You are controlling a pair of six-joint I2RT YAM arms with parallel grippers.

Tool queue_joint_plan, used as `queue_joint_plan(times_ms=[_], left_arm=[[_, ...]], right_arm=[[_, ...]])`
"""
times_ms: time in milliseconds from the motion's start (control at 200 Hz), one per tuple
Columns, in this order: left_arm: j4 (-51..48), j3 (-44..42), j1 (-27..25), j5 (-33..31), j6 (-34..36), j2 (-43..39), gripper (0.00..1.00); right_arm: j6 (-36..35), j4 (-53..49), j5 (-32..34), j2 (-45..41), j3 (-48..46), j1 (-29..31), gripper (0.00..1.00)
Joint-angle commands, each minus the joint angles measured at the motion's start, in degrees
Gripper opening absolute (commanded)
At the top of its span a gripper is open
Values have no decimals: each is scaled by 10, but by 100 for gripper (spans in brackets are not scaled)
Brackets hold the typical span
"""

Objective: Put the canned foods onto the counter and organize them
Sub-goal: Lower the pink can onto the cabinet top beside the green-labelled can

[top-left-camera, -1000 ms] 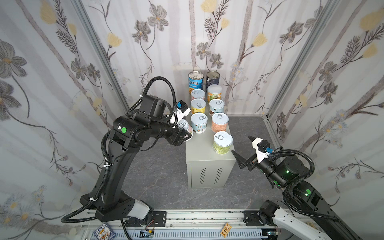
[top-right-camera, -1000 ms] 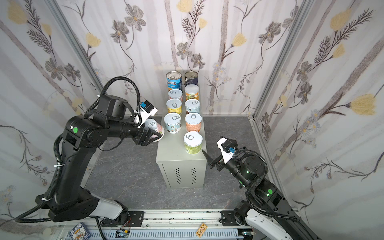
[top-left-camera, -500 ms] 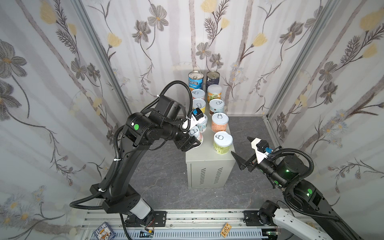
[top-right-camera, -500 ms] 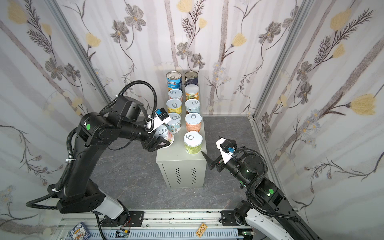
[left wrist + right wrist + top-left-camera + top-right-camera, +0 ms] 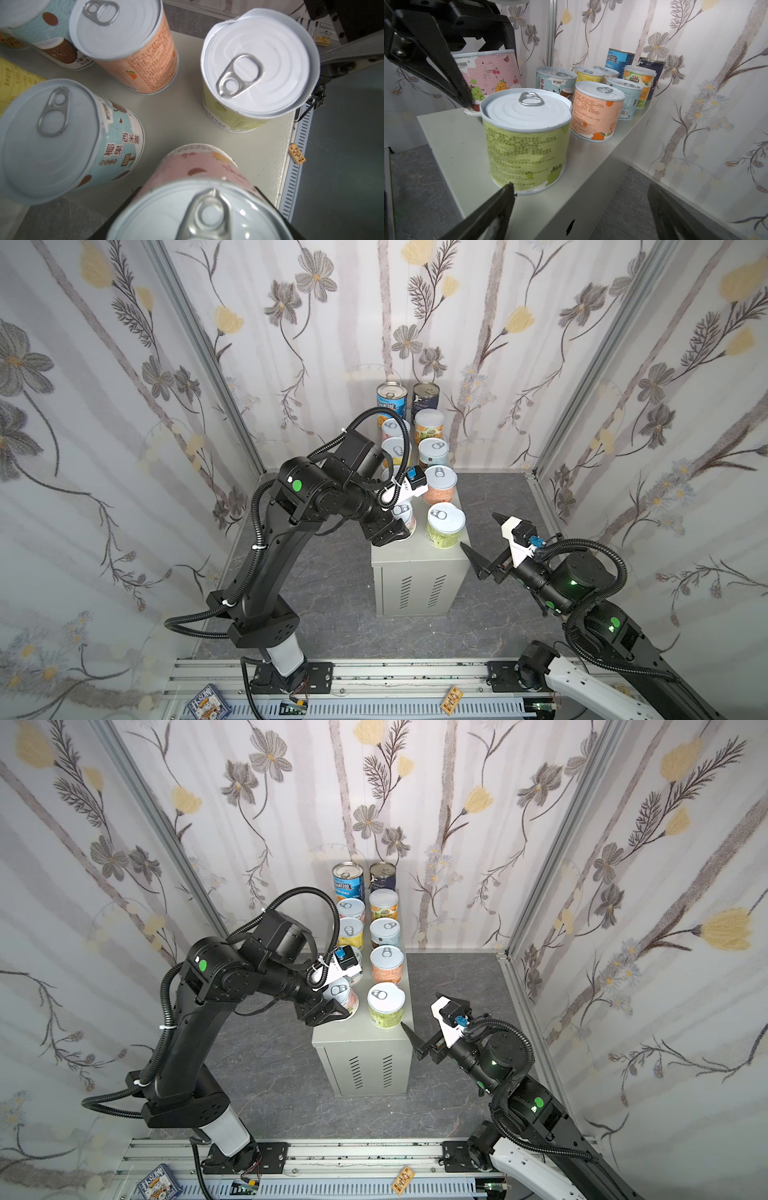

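Pink-labelled white-lidded can [image 5: 352,1003] is pinched, tilted, by the left gripper [image 5: 332,1013] at the near-left corner of the beige-grey metal cabinet counter [image 5: 415,551]; the right gripper [image 5: 478,530] is held spread, just right of the green-labelled can [image 5: 444,529].

"PROGRESSO" stands in white letters on the tall blue can [image 5: 392,405] at the far left end of the rows on the table [image 5: 415,552]. The right wrist view shows "NOODLE" beneath it (the brand's first letters curve out of sight there). The pale blue can [image 5: 116,143] in the left row reads 椰果西米露. Print on the orange can [image 5: 149,62] and green can [image 5: 527,145] is too fine to read.
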Motion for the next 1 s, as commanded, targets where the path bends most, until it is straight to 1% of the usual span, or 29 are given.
queue_joint_plan(times_ms=[0, 85, 150, 465, 665, 859, 994], left_arm=[[-5, 11, -6, -6, 16, 4, 0], [-11, 12, -9, -10, 16, 6, 0], [-15, 13, -15, -11, 15, 7, 5], [-26, 22, -38, -45, 10, 26, 17], [-31, 23, -41, -64, 14, 22, 27], [-26, 6, -41, -61, 17, 7, 45], [-23, -8, -41, -52, 17, 2, 51]], right_arm=[[-17, -11, 9, 0, -5, 0, 100], [-16, -14, 10, -3, -4, 0, 100], [-16, -16, 11, -8, -2, 0, 100], [-10, -16, 8, -37, 3, 0, 100], [-7, -15, 10, -44, 0, 0, 100], [-5, -15, 10, -46, -2, 0, 100], [-3, -15, 10, -47, -2, 0, 100]])
